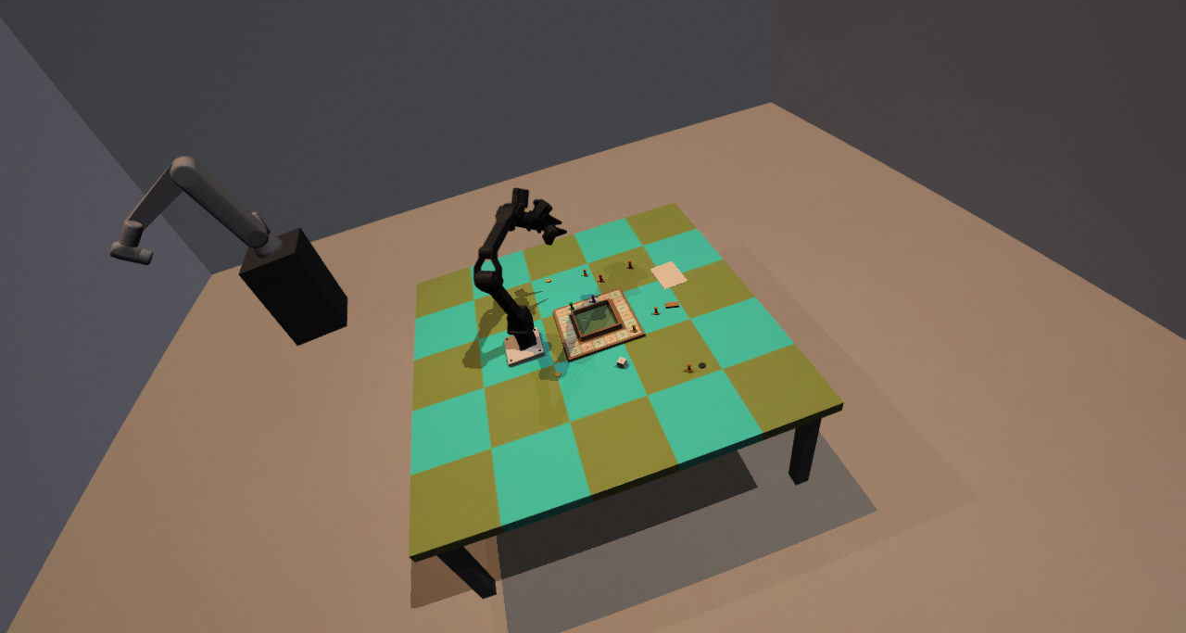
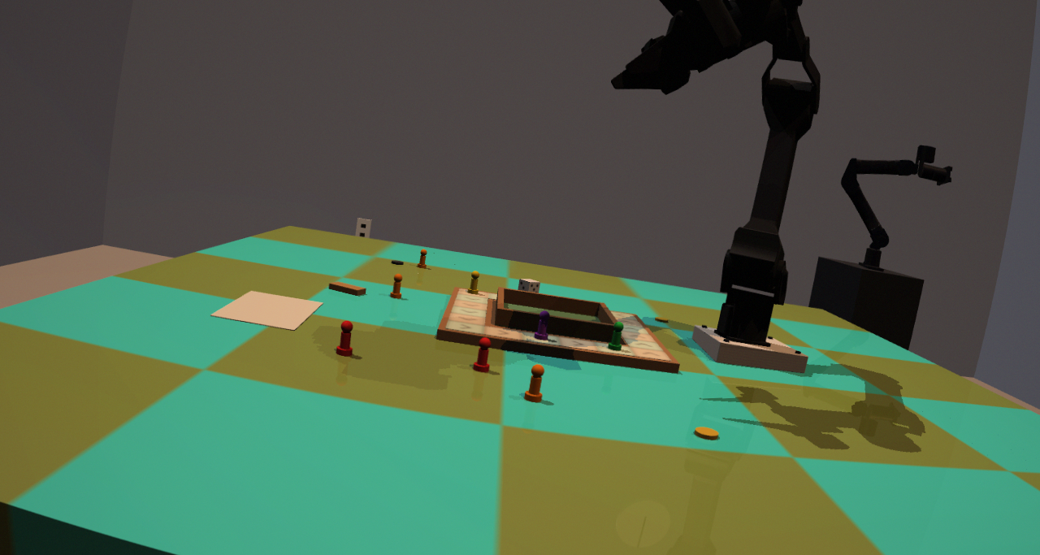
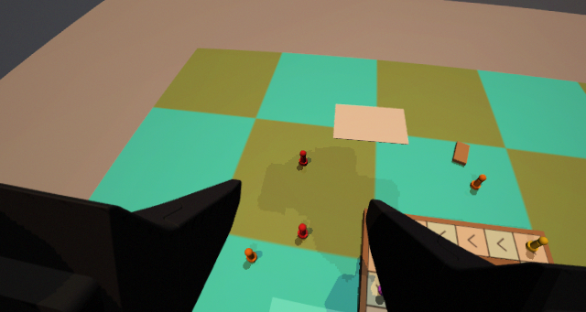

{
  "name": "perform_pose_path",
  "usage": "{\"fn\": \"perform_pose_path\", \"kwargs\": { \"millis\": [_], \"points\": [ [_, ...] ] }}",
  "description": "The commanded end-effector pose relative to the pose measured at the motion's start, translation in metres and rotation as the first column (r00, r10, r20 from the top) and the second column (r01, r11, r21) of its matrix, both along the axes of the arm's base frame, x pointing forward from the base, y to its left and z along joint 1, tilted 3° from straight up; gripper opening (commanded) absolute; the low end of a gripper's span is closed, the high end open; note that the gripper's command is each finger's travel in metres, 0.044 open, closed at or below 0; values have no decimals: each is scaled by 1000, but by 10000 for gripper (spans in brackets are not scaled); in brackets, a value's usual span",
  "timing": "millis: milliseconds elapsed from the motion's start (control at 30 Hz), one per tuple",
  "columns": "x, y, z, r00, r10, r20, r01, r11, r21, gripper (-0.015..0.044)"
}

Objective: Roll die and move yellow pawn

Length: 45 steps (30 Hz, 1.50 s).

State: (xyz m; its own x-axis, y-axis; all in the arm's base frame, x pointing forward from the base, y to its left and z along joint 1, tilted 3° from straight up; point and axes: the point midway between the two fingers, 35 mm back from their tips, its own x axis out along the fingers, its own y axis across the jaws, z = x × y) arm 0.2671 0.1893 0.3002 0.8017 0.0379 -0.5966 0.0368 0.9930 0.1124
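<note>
The white die lies on the table outside the board, on the side nearest the top camera. The tray in the middle of the board is empty. The yellow pawn stands upright on a corner square of the board. My gripper is open and empty, high above the table. In the wrist view its right finger hides part of the board; the die is not seen there.
A purple pawn and a green pawn stand on the board. Red and orange pawns stand around it. A pale sheet and a brown block lie beyond. A second arm stands off the table.
</note>
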Motion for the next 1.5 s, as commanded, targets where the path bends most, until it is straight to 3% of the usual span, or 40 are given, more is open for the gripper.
{"fn": "perform_pose_path", "kwargs": {
  "millis": [0, 233, 433, 733, 1000, 1467],
  "points": [
    [35, -35, -21, 996, -6, -89, -11, 982, -188, 275],
    [83, -124, -59, 951, -25, -307, -112, 900, -422, 275],
    [101, -214, -96, 853, -23, -522, -273, 832, -482, 275],
    [78, -355, -159, 623, 88, -777, -525, 784, -331, 275],
    [7, -462, -214, 465, 297, -834, -658, 746, -102, 275],
    [3, -463, -233, 458, 317, -831, -666, 742, -84, 275]
  ]
}}
